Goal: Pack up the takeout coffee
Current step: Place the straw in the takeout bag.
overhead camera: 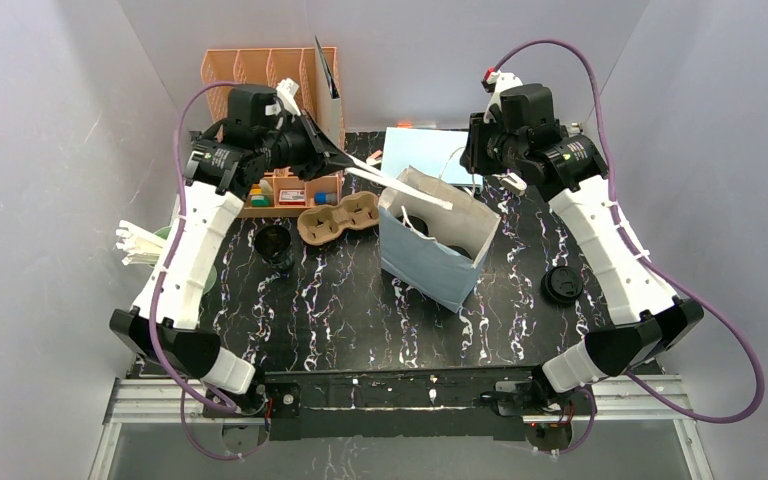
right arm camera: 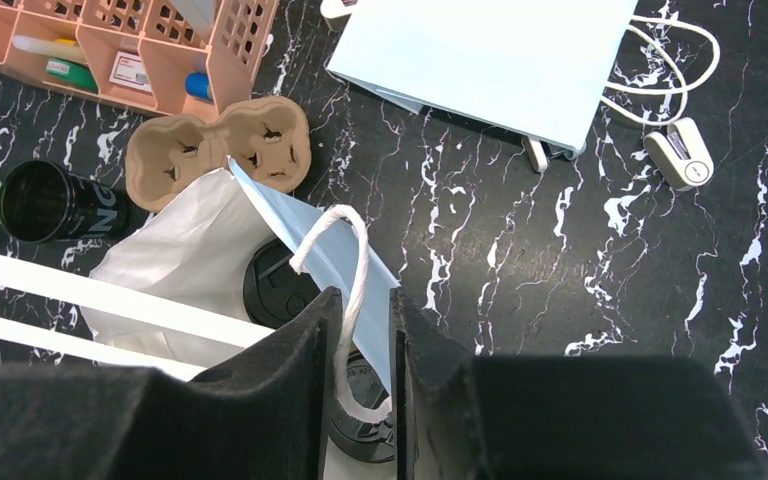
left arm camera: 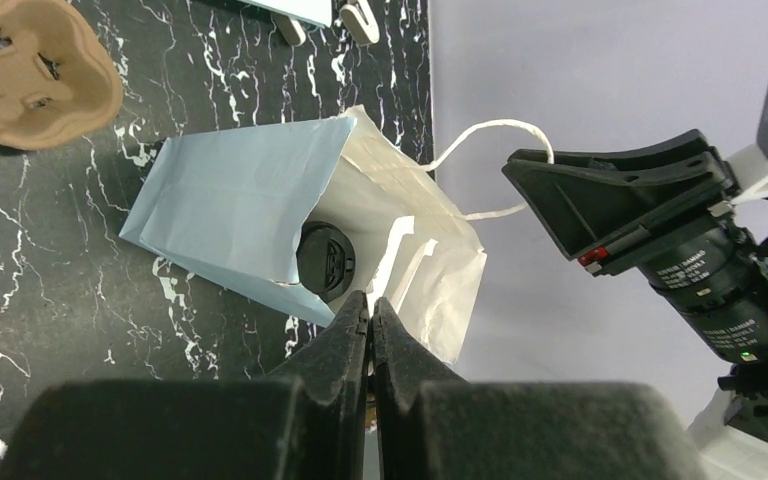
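We are looking at a black marbled surface (overhead camera: 340, 300), and at its left the left end effector (overhead camera: 345, 160) is pinching white straws, its jaws pressed together in the left wrist view. The straws are reaching from the fingertips across to the light-blue bag's mouth. Below that arm, an open cup (overhead camera: 275, 245) without a lid is sitting on the surface just beside the brown pulp carrier (overhead camera: 338, 217), which is lying in front of the orange organizer (overhead camera: 260, 75). We cannot tell whether the open cup is standing straight or leaning. In the middle, the bag is standing open with two lidded cups (overhead camera: 415, 222) inside it, their black lids facing up, one nearer the carrier and one nearer the bag's right side. At the bag's far right corner, the right end effector (right arm camera: 360, 320) is gripping the looped white handle (right arm camera: 350, 250), its jaws narrowed around the loop. Further right, a loose lid (overhead camera: 562, 285) is lying on the surface, well apart from the bag.
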